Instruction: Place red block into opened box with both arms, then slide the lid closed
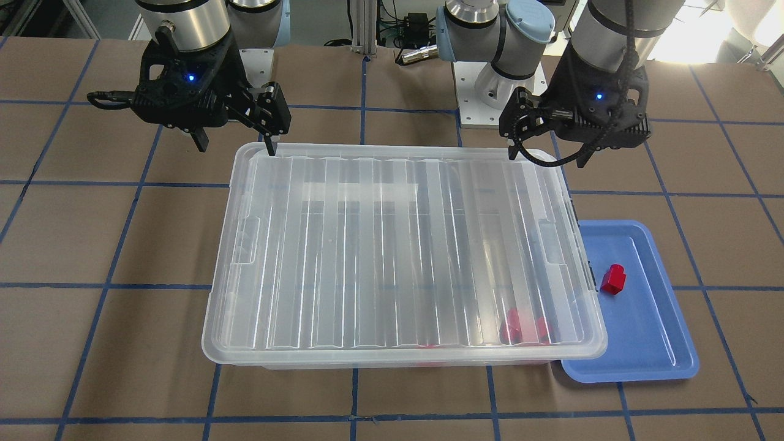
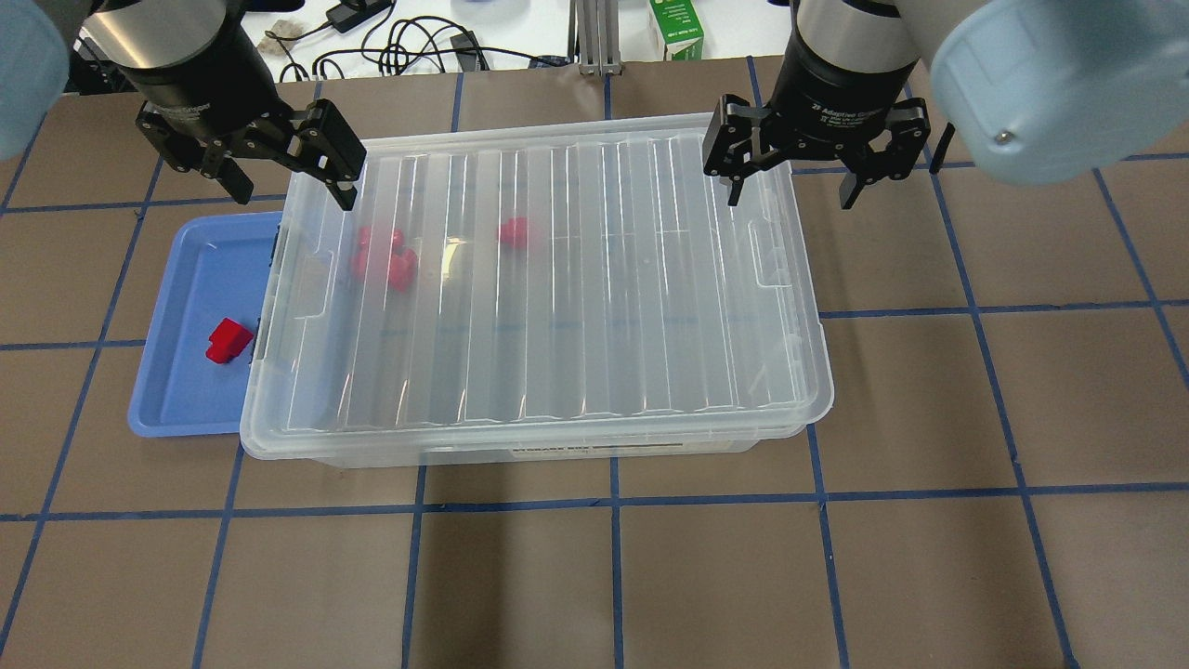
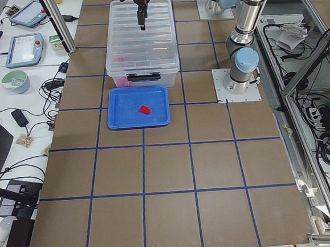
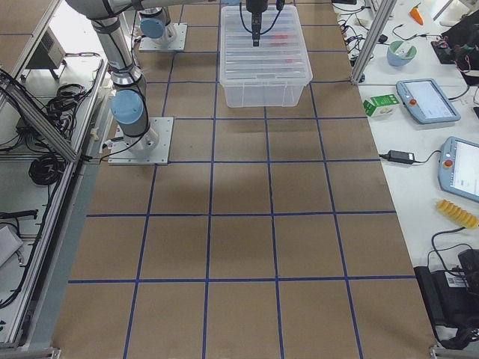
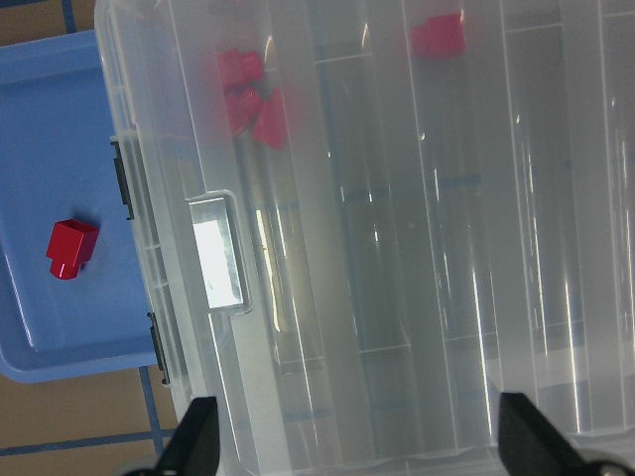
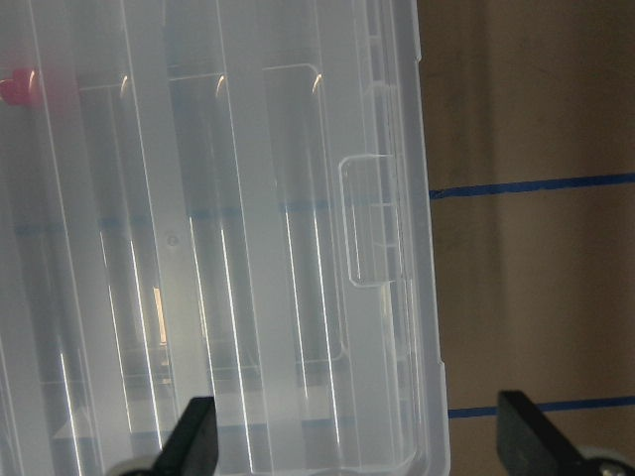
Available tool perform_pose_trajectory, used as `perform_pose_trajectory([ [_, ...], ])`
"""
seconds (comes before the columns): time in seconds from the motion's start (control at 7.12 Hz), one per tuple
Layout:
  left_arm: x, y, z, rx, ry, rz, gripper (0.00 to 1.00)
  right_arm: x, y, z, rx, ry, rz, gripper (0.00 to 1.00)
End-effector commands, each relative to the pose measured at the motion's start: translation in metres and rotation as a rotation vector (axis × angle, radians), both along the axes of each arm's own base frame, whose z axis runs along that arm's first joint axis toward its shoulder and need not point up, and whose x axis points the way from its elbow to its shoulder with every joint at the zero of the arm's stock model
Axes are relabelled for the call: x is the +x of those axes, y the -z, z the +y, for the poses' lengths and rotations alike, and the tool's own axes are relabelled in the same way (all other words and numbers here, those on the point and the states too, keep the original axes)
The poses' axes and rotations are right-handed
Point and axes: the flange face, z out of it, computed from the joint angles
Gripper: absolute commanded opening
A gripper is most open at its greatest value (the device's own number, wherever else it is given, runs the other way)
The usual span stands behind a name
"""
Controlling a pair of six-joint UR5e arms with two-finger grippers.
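We list lid over box, red block in blue tray at box's 9 o'clock, left end effector and right end effector spread wide, empty, over lid's 10 and 2 o'clock corners.
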Motion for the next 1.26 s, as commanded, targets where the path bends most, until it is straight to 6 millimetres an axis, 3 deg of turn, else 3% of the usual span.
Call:
perform_pose_trajectory([
  [0.0,0.000,-0.001,0.001,0.000,-0.007,-0.002,1.00,0.000,0.000,0.000,-0.003,0.000,-0.002,1.00],
  [0.7,0.000,-0.004,0.004,0.007,-0.027,-0.004,1.00,-0.003,0.008,-0.005,0.008,0.004,-0.006,1.00],
  [0.84,0.001,-0.004,0.003,0.006,-0.027,-0.004,1.00,-0.002,0.027,-0.012,0.043,0.007,0.001,1.00],
  [0.98,0.001,-0.004,0.003,0.006,-0.028,-0.004,1.00,-0.001,0.071,-0.036,0.058,0.012,0.003,1.00],
  [1.12,0.000,-0.005,0.004,0.006,-0.027,-0.002,1.00,-0.001,0.103,-0.052,0.032,0.012,0.004,1.00],
])
